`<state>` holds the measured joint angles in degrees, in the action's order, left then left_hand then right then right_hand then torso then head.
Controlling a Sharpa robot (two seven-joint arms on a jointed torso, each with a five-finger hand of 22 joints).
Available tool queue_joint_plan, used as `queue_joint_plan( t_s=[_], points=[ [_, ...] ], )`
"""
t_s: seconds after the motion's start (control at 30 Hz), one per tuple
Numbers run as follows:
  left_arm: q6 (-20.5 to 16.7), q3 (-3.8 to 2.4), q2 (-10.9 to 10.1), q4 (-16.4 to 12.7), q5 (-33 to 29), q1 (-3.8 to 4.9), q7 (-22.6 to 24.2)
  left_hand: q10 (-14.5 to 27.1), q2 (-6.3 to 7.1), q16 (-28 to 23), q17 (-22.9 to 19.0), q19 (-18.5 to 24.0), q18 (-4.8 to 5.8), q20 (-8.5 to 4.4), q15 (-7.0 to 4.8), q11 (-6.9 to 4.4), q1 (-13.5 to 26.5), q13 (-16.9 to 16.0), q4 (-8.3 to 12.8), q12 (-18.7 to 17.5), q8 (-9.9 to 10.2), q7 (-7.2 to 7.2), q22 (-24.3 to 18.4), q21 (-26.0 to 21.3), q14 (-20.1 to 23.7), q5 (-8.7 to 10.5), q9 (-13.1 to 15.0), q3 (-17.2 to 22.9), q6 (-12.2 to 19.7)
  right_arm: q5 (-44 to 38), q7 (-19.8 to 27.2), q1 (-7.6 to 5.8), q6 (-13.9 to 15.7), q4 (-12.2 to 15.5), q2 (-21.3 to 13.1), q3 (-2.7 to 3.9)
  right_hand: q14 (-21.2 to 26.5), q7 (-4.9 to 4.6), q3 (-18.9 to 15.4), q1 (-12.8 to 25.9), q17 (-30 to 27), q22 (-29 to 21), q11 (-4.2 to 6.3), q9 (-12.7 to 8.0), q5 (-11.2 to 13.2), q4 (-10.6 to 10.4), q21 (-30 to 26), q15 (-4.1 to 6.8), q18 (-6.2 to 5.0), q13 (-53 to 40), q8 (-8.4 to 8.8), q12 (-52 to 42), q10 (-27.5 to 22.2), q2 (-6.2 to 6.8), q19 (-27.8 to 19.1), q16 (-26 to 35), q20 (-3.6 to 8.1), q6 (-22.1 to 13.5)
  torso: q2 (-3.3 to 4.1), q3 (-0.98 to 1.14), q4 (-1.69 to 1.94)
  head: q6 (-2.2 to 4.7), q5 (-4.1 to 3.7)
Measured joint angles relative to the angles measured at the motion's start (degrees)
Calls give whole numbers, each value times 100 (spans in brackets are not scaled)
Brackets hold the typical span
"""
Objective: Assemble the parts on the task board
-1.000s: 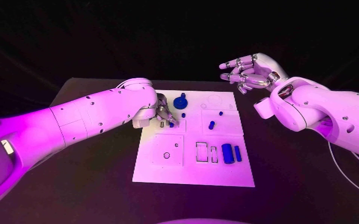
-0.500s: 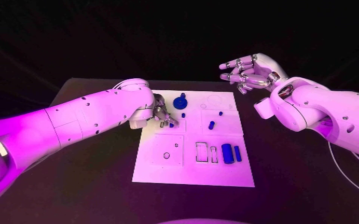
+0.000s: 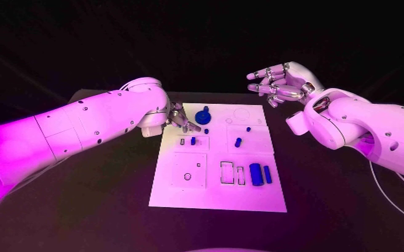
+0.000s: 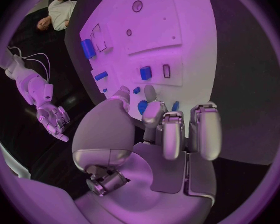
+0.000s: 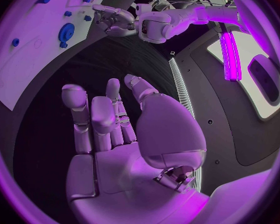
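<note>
Left hand (image 3: 182,119) hovers empty, fingers loosely apart, over the white board's (image 3: 217,196) far left corner beside the blue gear (image 3: 203,114). Lower squarely over 1 small blue part (image 3: 192,140) before pinching. Right hand (image 3: 278,84) waits empty, off the board's far right.

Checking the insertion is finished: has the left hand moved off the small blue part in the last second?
Yes. The left hand has lifted off that small blue part, toward the far edge of the task board.
</note>
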<state>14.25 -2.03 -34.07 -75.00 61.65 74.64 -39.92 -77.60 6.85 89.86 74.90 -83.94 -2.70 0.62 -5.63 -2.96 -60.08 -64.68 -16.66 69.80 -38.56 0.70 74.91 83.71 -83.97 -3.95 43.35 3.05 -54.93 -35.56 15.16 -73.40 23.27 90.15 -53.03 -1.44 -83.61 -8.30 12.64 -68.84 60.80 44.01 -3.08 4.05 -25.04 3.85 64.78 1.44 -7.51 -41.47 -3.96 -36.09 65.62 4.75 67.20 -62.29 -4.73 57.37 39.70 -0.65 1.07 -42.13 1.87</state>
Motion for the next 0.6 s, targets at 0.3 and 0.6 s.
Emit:
queue_joint_plan(
  t_s=[0.3, 0.6],
  points=[
    [46, -31, 87, 413, -136, 169, -3, 208, -285, 0, 0, -9, 0, 36, 48, 163, -240, 246, 10, -236, 435, 190, -1, -129, 0, 0, -296, -321, 339, 8, -1, 0, 0, -2, -6, -2, 0, 0, -15, 0, 0, 0, 0, 0, 0, -15, 0, 0, 0, 0, 0, 0, 0, 0, 0, 0, 0, 0, 3, 0, 8, 25, -13],
    [197, 36, 628, 1440, -39, 199, 40, 309, -398, 0, 4, -9, 0, 114, 135, 264, -460, 428, 17, -370, 765, 283, -1, -207, -10, 0, -672, -359, 422, 12, -8, 0, -4, -3, 7, -3, 0, 0, -15, 0, 7, 0, 0, 0, 0, -15, 0, 0, 0, 5, 0, 0, 0, 0, 0, 0, 0, 0, 15, -10, -1, 44, 1]
  ],
)
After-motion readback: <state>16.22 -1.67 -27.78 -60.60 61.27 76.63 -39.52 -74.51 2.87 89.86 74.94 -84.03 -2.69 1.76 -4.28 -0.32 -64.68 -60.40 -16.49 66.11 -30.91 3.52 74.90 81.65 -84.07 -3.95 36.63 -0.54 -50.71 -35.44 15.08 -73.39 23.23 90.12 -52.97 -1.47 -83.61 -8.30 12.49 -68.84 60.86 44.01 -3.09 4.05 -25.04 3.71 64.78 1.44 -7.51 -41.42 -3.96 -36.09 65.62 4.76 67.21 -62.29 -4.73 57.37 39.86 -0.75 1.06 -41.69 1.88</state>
